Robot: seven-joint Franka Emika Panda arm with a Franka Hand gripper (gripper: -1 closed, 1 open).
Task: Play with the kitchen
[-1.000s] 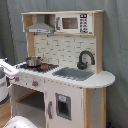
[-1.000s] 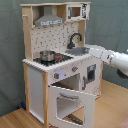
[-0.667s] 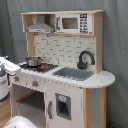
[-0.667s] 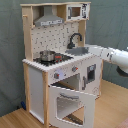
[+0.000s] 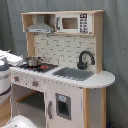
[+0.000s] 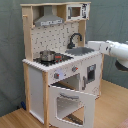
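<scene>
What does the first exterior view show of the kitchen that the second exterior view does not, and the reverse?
Only the first exterior view shows the microwave face-on with its keypad. Only the second exterior view shows the oven door hanging open. Both exterior views show the pot on the stovetop, the black faucet, the sink and the grey hood.

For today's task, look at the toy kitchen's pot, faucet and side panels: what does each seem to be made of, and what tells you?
Pot: seemingly metal, polished; it is silvery and shows bright highlights.
Faucet: black and smooth, probably plastic or painted wood; its look leaves this open.
Side panels of the kitchen: white painted board, likely wood, with pale bare wood-coloured edges and posts.
</scene>
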